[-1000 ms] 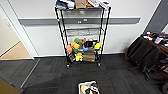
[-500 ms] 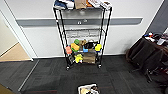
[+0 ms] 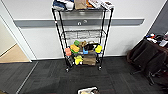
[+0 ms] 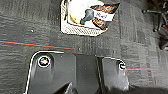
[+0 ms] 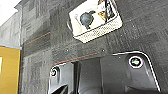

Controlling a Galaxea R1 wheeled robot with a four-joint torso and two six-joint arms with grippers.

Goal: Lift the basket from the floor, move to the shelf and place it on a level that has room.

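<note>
The cream woven basket [image 3: 87, 90] sits on the dark carpet floor [image 3: 50, 77] at the near edge of the head view, in front of the shelf [image 3: 57, 32], a tall black wire rack against the white wall. The level [image 3: 82, 34], second from the top, is a bare grey wire grid. In the left wrist view the basket [image 4: 82, 31] lies on the carpet beyond the robot's dark plate, holding a dark rounded item and some packets. In the right wrist view the basket [image 5: 100, 31] lies likewise on the carpet, apart from the arm.
The top tier holds boxes and a bag [image 3: 80, 3]; a lower tier carries colourful toys [image 3: 75, 47], and a brown cardboard box [image 3: 89, 60] sits at the bottom. Dark draped furniture [image 3: 147, 57] stands right. A doorway with tan wooden flooring [image 3: 12, 53] opens left.
The whole head picture has shifted slightly: the basket sits lower in it and the rack a little larger, so the camera has moved. The things themselves have not moved.
</note>
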